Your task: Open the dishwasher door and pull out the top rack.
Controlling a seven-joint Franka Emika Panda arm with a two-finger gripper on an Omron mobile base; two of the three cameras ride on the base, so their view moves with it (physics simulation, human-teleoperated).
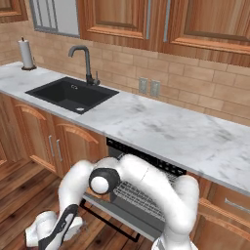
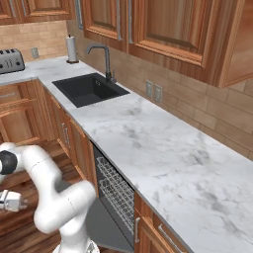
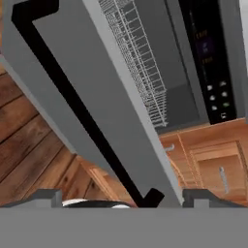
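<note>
The dishwasher door [image 1: 128,218] hangs open under the counter, swung down toward the floor. Its long black bar handle [image 1: 105,222] runs along the outer edge. In the hand view the grey door [image 3: 92,97] crosses the picture diagonally, with the handle [image 3: 72,104] on it and the black control strip [image 3: 210,63] at the right. The top rack [image 1: 141,194], a silver wire grid, sits inside the opening [image 2: 116,190] [image 3: 140,58]. My gripper [image 3: 123,199] is open, low over the wood floor beside the door's handle end, with nothing between its fingers [image 3: 46,197].
A marble counter [image 1: 161,129] runs above the dishwasher, with a black sink [image 1: 71,93] and faucet [image 1: 87,63] to the left. A paper towel roll [image 1: 26,53] and a toaster [image 2: 11,60] stand farther off. Wooden cabinet doors [image 1: 58,146] flank the dishwasher.
</note>
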